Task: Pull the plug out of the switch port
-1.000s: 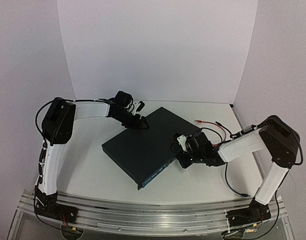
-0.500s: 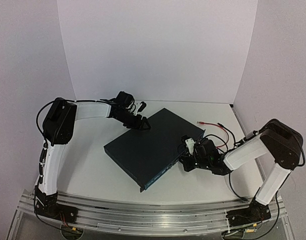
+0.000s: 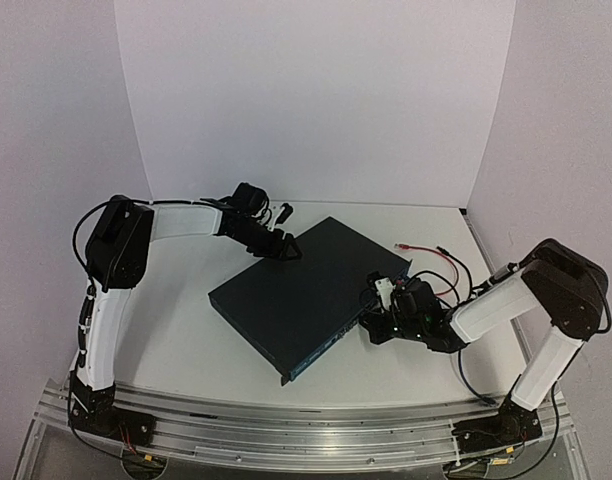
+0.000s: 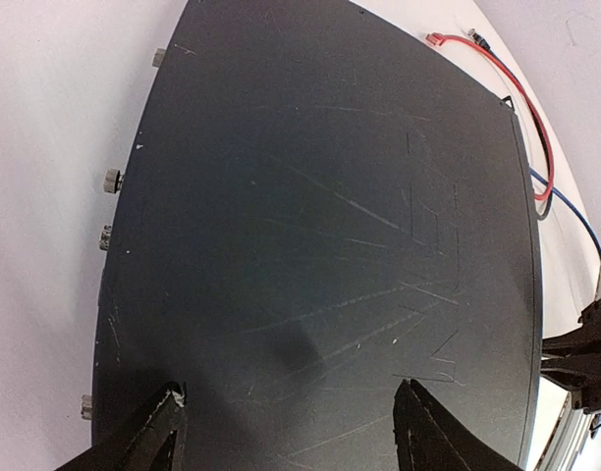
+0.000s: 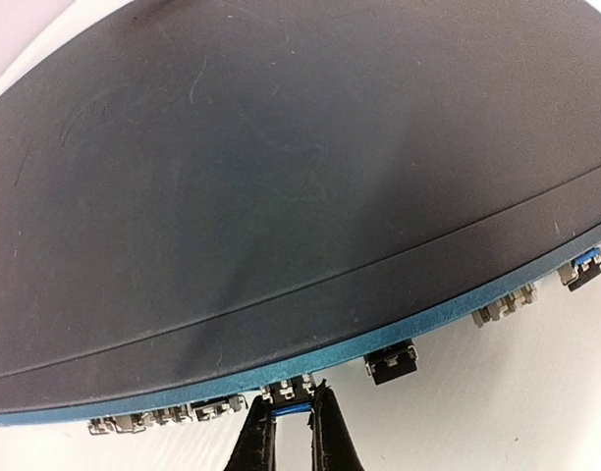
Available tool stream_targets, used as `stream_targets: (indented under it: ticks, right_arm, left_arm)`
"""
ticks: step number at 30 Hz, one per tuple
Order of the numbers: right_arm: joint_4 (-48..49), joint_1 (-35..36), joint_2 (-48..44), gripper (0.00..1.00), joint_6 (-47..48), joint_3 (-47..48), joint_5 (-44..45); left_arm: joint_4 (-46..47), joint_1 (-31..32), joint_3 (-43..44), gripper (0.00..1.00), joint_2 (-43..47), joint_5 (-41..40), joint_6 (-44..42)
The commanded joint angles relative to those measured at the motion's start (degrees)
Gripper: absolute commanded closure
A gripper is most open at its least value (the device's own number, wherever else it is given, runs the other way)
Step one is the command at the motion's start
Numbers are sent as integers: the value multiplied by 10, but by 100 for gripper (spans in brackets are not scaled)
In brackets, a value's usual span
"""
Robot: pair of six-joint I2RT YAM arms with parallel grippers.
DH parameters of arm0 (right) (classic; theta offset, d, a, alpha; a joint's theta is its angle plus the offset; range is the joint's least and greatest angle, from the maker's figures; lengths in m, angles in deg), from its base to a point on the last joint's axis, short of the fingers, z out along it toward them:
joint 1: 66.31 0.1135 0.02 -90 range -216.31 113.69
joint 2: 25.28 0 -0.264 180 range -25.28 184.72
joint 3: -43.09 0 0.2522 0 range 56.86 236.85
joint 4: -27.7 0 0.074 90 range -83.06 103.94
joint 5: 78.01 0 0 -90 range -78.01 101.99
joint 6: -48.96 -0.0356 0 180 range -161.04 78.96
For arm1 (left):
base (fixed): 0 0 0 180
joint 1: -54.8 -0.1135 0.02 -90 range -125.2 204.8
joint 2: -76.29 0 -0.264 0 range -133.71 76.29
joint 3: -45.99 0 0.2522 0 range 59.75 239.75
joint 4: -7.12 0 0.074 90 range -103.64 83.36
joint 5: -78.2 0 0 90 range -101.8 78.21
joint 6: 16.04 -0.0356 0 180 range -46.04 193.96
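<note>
From above, you have the switch [image 3: 311,295] lying flat in the middle of the surface [image 3: 186,330]. It is turned on a diagonal, with its socket face toward the near right corner. The left jaws sit at the side that faces the far left corner. The right jaws meet the socket face, toward its right end. A red cable [image 3: 426,250] lies loose near the far right corner.

In your left wrist view, the jaws are spread wide, both tips low over the switch's scratched top. You cannot tell whether they touch it. A blue cable [image 4: 575,231] runs past the switch beside the red one.

In your right wrist view, the jaws are narrow, their tips pinching the small blue plug [image 5: 289,413] at one socket in the row.
</note>
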Motion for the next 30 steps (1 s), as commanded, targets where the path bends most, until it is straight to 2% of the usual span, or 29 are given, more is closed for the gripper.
stream_targets:
  ticks: [1,5,10,12,15,18,21,23,28,30]
  right_arm:
    - [-12,-2,19,100,38,-46,28]
    - [12,-2,44,100,36,-30,5]
    - [-6,-2,45,100,12,-18,-21]
    - [-79,-1,33,100,13,-8,-21]
    - [-233,15,21,100,43,37,45]
    - [-328,18,13,100,49,68,101]
    - [-422,18,12,100,14,107,135]
    - [-470,18,13,100,-20,129,121]
    - [-452,14,0,100,-71,117,55]
    - [-369,15,-5,100,-57,71,43]
  left_arm:
    - [-80,-10,-24,28,-51,-37,3]
    - [-78,-10,-23,28,-49,-36,3]
    - [-80,-10,-18,28,-52,-34,2]
    - [-84,-10,-13,28,-54,-34,0]
    - [-85,-10,-9,28,-57,-35,-1]
    - [-87,-10,-7,28,-59,-35,-1]
    - [-90,-10,-6,28,-59,-37,-2]
    - [-90,-10,-7,28,-59,-40,-2]
    - [-89,-10,-6,28,-61,-40,-2]
    - [-88,-10,-4,28,-63,-38,-3]
